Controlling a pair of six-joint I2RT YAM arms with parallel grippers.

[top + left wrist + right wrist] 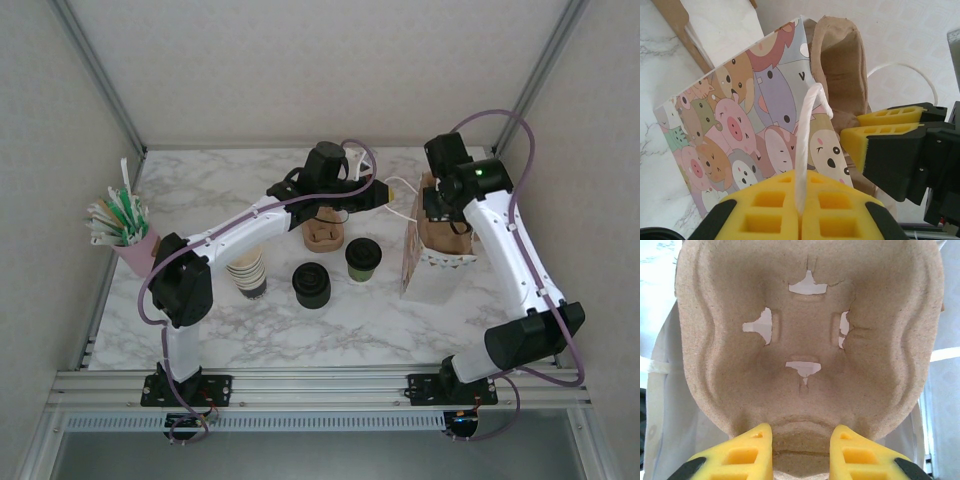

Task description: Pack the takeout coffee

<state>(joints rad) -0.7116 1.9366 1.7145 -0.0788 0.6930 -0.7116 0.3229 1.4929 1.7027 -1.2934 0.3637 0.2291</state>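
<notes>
Takeout coffee (362, 258) between lid stack (312, 285) and paper bag (418, 266), touching neither

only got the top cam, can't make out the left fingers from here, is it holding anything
Observer: yes, the left gripper is shut on the white cord handle of the cartoon bag.
Operator: and the other arm
Observer: the right gripper pinches the edge of a pulp cup carrier.
Operator: anything sitting in it
Observer: no, the well facing the right wrist camera is empty, four slits cut in it.
</notes>
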